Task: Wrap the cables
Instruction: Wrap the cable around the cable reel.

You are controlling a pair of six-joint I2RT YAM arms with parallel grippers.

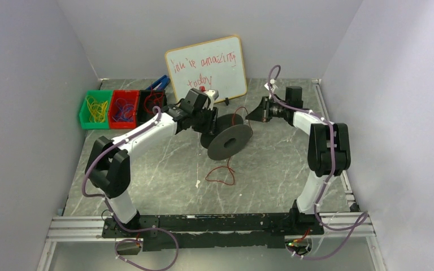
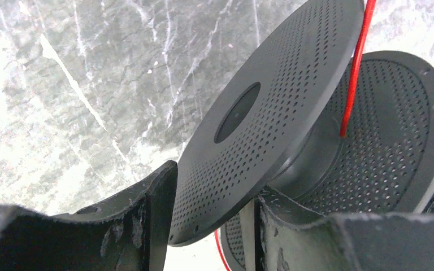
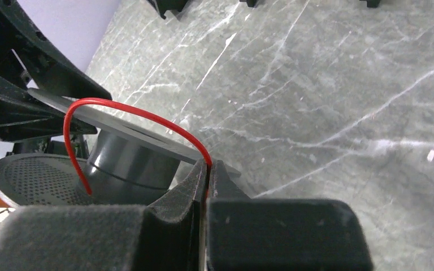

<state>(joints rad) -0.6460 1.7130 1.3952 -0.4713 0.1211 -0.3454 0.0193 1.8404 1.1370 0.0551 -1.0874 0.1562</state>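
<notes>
Left wrist view: the left fingers [image 2: 147, 209] clamp a flange of the black perforated plastic spool [image 2: 282, 84]; right wrist view: the right fingers [image 3: 176, 202] are closed on the thin red wire [image 3: 135, 111], which arcs to the spool's hub, apparently entering it

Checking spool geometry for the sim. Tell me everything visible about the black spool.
The spool is matte black, plastic by its look. It has two round flanges perforated with small holes, joined by a smooth solid hub. It is tilted, mid-table. The left gripper clamps one flange's rim between its fingers. A red wire runs between the flanges to the hub, and the right gripper pinches that wire. Whether the spool touches the table is unclear.
</notes>
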